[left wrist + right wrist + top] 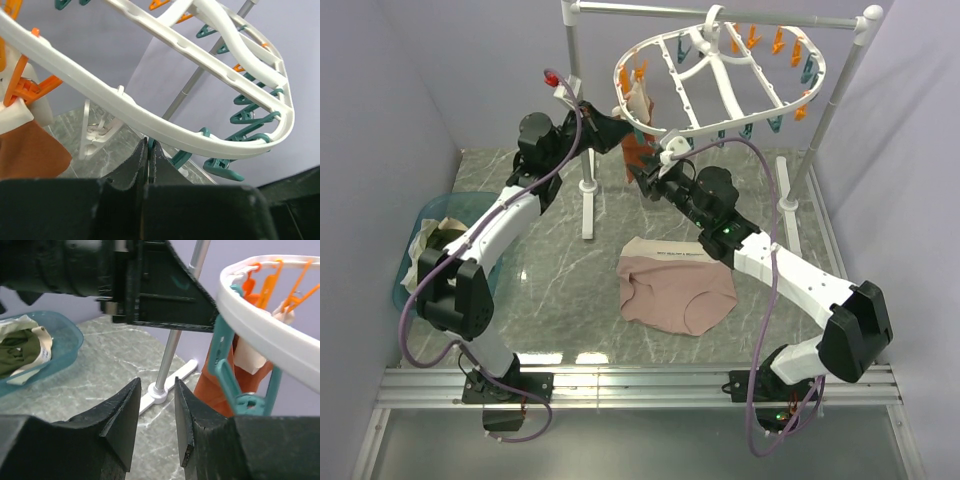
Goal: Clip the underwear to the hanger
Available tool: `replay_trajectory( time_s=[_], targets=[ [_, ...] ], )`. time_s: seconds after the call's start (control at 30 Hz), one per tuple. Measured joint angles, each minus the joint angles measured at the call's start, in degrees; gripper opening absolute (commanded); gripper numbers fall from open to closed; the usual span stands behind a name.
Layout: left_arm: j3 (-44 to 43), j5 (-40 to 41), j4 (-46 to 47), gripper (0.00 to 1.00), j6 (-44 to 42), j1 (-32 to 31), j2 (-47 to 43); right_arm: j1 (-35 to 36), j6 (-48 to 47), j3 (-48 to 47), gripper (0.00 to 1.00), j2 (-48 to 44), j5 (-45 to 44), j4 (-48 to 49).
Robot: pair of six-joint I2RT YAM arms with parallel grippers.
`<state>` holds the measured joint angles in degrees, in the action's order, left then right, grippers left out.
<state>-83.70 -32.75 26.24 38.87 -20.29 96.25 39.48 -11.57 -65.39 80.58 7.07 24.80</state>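
The underwear [675, 290], pale pinkish-beige, lies flat on the marble table in front of the right arm; no gripper touches it. The hanger [720, 75], a white oval rack with orange and teal pegs, hangs from the top rail and tilts down to the left. My left gripper [615, 128] is at its lower left rim. In the left wrist view the gripper [150, 145] is shut on a teal peg [184, 157] under the rim [125, 105]. My right gripper [645, 172] is open and empty just below that rim, beside a teal peg [225, 365].
A rust-orange garment [635, 150] and a pale cloth [638, 100] hang pegged at the hanger's left end. The white pole stand [585, 150] is close behind both grippers. A blue basin [440, 240] with olive and white cloths sits at the left.
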Motion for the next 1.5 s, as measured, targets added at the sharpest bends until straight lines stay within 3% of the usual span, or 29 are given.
replay_trajectory(
  time_s=[0.5, 0.97, 1.3, 1.33, 1.43, 1.5],
  targets=[
    [3.7, -0.9, -1.3, 0.0, 0.4, 0.7, -5.7, -2.1, -0.1, -3.8, 0.41, 3.6, 0.3, 0.8],
    [5.0, -1.5, -2.6, 0.0, 0.8, 0.4, -6.4, -2.3, -1.8, -6.2, 0.51, 5.2, -0.6, 1.1],
    [5.6, -2.1, -3.4, 0.0, 0.8, 0.2, -7.1, -2.3, -2.4, -6.4, 0.35, 6.1, -0.2, 0.7],
    [5.6, -2.1, -3.5, 0.0, 0.9, 0.2, -7.2, -2.3, -2.4, -6.7, 0.29, 6.3, 0.0, 0.4],
    [5.6, -1.9, -3.4, 0.09, 0.8, 0.3, -7.4, -2.4, -2.4, -7.5, 0.14, 6.7, 0.0, 0.2],
    [5.7, -1.9, -3.4, 0.22, 0.8, 0.5, -7.6, -2.8, -1.9, -7.9, 0.08, 6.9, 0.7, -0.1]
  ],
)
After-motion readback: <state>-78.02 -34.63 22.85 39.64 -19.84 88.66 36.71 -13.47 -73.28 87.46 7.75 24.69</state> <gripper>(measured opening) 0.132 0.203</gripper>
